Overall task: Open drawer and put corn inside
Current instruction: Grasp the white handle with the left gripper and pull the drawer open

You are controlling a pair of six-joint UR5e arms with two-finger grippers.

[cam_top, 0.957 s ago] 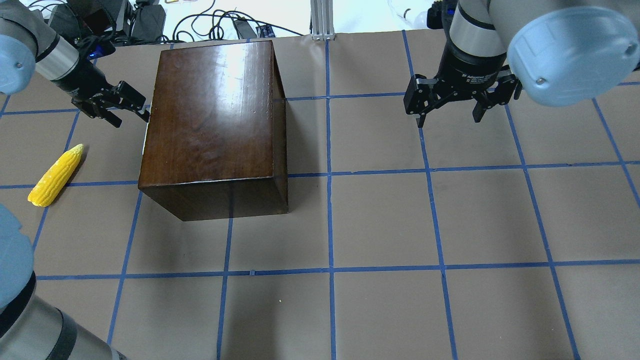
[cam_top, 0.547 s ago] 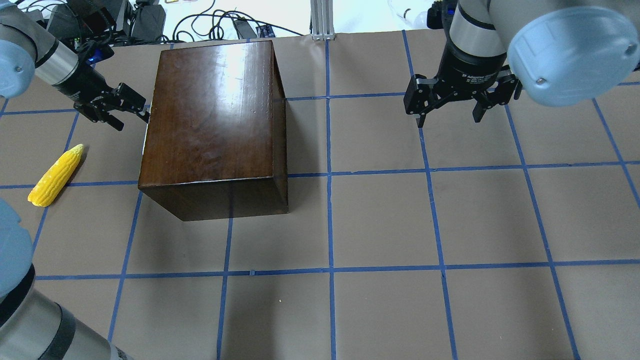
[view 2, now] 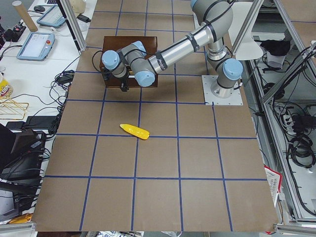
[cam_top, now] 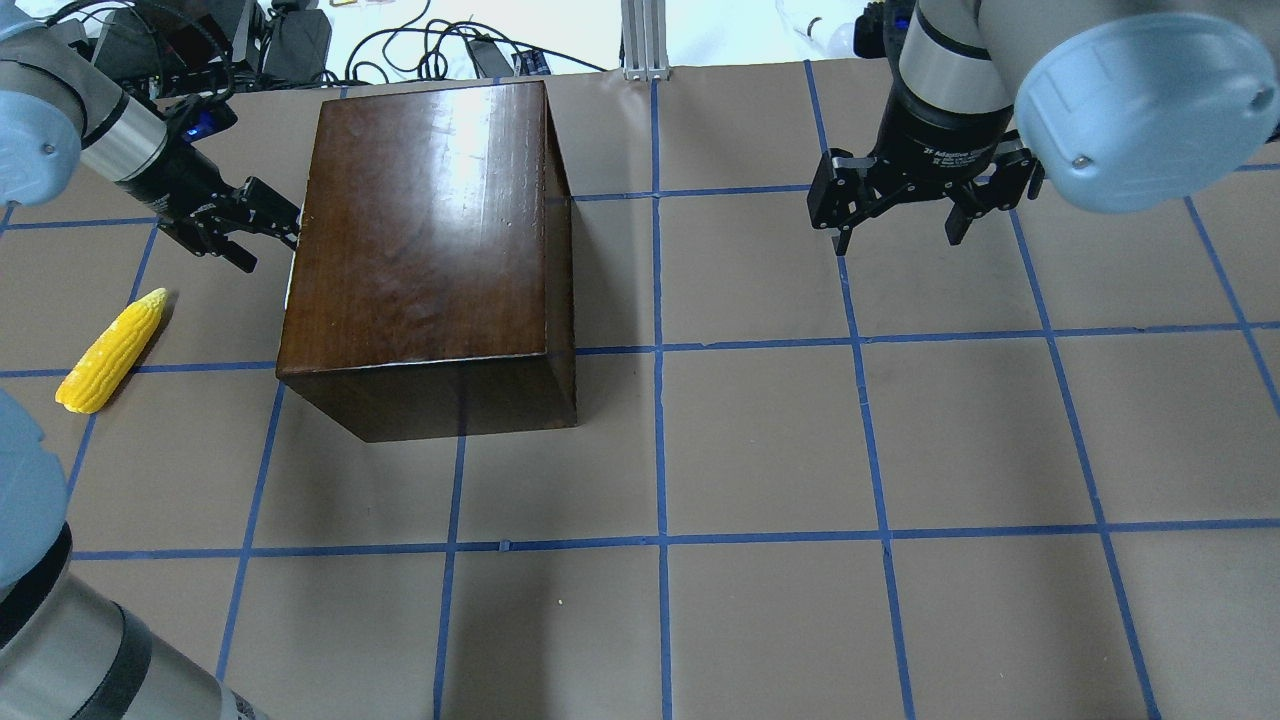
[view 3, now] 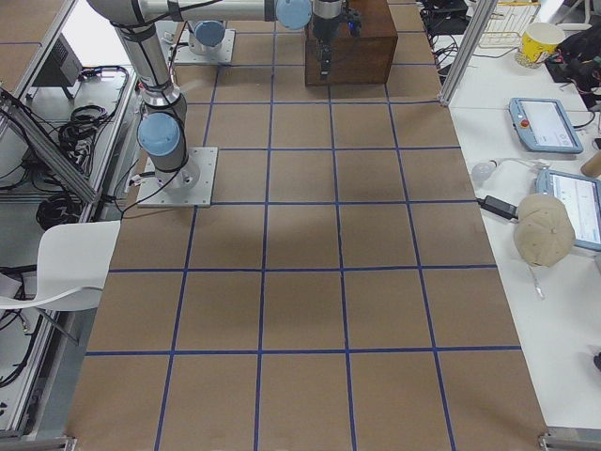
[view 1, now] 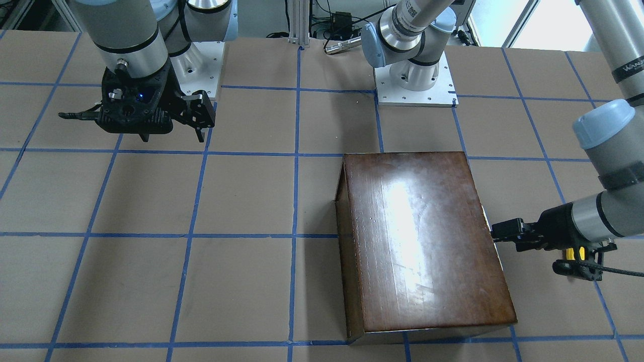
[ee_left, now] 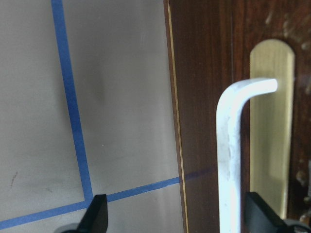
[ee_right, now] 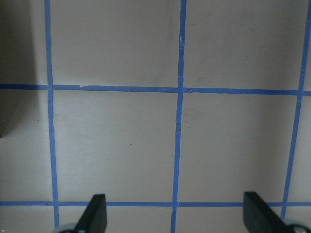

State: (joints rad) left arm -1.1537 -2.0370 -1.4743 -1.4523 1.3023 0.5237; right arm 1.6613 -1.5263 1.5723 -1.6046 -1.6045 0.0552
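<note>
Brown paper crossed by blue tape lines is covering the table [cam_top: 760, 440], and a glossy dark box [cam_top: 430, 230] is sitting on it. From overhead and from the front the box's top is hiding the drawer's front, so only a thin pale sliver is showing along that side. The drawer [ee_left: 204, 73] is showing plainly only in the left wrist view, where its dark scuffed panel is carrying a bent pale handle [ee_left: 228, 145] over a brass plate [ee_left: 272, 145]. The frame's lower edge is cutting off the rest of the handle.

The left gripper [cam_top: 272, 245] is pointing at that panel with its fingers spread wide. The handle is standing between the fingers, close to one of them, and I cannot tell whether it is touching that finger.

The corn [cam_top: 110, 350] is lying flat on the paper, apart from the left gripper, out from the box and nearer the robot's base than the gripper is. It is falling outside both wrist views.

The right gripper [cam_top: 897, 240] is hanging over bare paper on the far side of the box from the corn. Its fingers are also spread wide and holding nothing.
</note>
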